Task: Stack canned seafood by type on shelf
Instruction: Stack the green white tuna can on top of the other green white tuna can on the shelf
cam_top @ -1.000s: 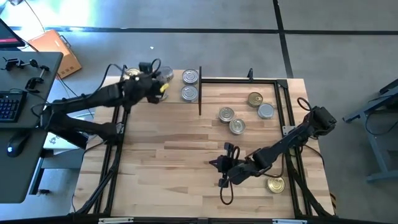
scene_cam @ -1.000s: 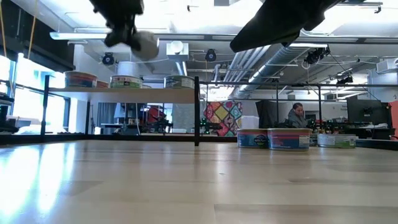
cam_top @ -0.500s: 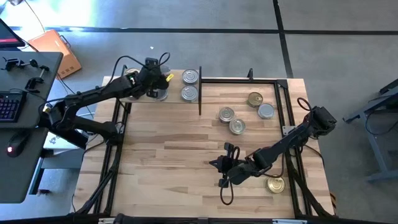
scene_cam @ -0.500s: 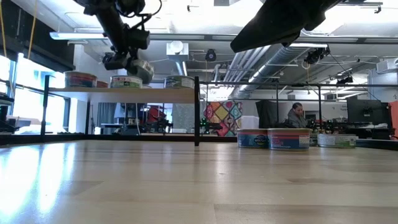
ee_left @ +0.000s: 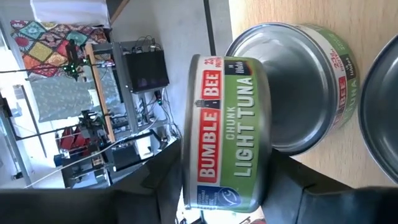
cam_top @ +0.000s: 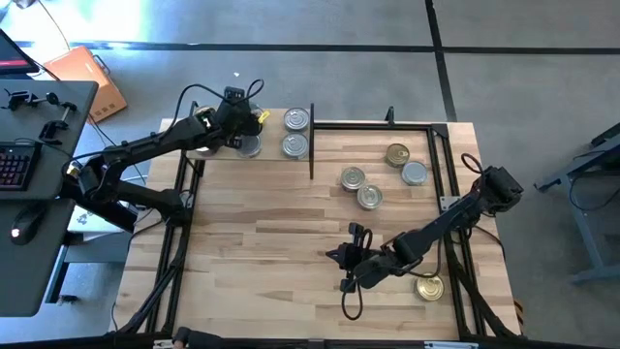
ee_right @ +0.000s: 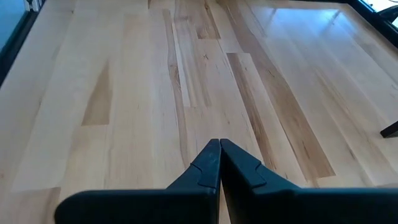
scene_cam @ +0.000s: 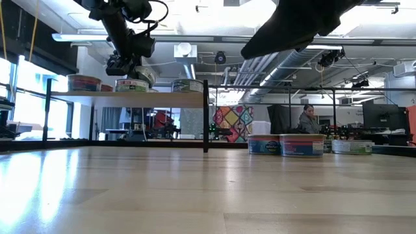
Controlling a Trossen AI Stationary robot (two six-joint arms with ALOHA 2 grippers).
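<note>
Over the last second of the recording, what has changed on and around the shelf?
The left gripper carried a tin down from above the shelf onto a shelved tin; whether it has let go is unclear. The right gripper, shut, and the table tins stayed put.

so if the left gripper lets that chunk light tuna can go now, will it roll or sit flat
Probably sits flat: the chunk light tuna can is short and wide, resting on another can on the shelf. Its smooth rigid metal may slide sideways between the left gripper fingers.
</note>
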